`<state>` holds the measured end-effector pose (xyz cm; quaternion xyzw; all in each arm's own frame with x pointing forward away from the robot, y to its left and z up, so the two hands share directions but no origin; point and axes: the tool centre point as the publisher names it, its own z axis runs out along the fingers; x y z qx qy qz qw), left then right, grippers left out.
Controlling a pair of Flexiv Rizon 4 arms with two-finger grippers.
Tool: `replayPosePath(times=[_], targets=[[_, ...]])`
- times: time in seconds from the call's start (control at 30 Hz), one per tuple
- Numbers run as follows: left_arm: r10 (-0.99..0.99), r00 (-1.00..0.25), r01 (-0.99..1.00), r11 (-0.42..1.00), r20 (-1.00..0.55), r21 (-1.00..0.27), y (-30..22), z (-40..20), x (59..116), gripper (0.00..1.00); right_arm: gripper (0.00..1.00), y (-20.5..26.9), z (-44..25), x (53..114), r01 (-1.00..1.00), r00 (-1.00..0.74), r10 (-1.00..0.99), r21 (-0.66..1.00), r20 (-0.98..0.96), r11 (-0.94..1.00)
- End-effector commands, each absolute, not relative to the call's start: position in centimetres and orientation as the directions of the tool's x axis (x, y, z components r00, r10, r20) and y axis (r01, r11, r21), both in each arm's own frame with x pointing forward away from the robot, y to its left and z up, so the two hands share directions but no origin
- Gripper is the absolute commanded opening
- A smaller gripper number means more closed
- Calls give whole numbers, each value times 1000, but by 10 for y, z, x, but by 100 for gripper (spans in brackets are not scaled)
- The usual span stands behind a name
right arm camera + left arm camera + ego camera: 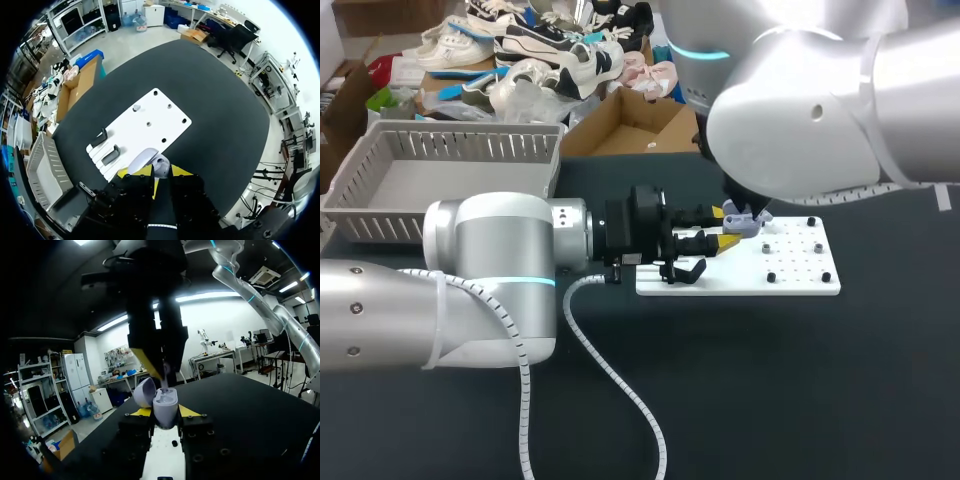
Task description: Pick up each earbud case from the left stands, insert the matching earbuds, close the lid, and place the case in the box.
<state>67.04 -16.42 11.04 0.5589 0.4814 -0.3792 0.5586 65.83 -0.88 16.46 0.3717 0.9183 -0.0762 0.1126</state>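
Over white board (790, 275) — left pincer (164, 412) grips open case (165, 401), right pincer (156, 175) above.

- The left end effector (724, 228) reaches in level over the dark bench (800, 400), a lilac earbud case (747, 223) between its yellow tips.
- The right arm (800, 120) comes down just over those tips.
- A white peg plate (802, 278) lies under and ahead of them.
- A grey basket (380, 195) stands well behind.
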Motion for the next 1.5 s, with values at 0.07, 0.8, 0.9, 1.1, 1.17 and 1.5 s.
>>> replayPosePath(times=[0.07, 0.8, 0.9, 1.1, 1.17, 1.5], targets=[[112, 251, 961, 93, -962, 261, -164, 110, 670, 0, 0, -9, 162, 657, 698, -698, 664, -47, -266, 715], [112, 251, 961, 93, -962, 261, -164, 110, 670, 0, 0, -11, 154, 657, 701, -697, 671, -42, -252, 712], [112, 251, 961, 93, -962, 261, -164, 110, 670, 0, 0, -11, 152, 657, 701, -697, 673, -41, -248, 712], [112, 251, 961, 93, -962, 261, -164, 110, 670, 0, 0, -10, 150, 657, 699, -699, 672, -34, -243, 715], [112, 251, 961, 93, -962, 261, -164, 110, 670, 0, 0, -10, 150, 657, 696, -701, 669, -28, -246, 718], [112, 251, 961, 93, -962, 261, -164, 110, 670, 0, 35, -9, 154, 649, 688, -699, 660, -7, -274, 726]])
